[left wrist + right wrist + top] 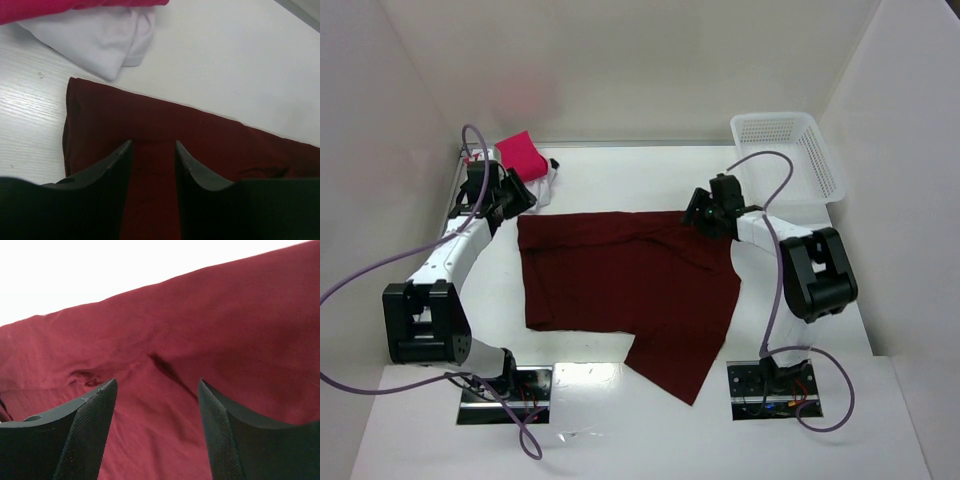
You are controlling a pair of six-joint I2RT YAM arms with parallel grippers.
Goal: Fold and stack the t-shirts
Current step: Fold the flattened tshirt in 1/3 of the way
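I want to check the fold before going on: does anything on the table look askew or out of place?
Yes. The maroon shirt lies unevenly: one flap juts slantwise toward the near edge, so the shape is no rectangle. The white shirt under the pink one looks bunched.

white t-shirt (95, 42) partly hidden under pink t-shirt (40, 7)

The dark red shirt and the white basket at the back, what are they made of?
The dark red shirt looks like soft, matte cloth, probably a knit: it wrinkles, creases where it is folded, and lies limp. The basket looks like stiff white plastic, though that is a guess from its look: its walls are a regular mesh of small holes and stand up by themselves.
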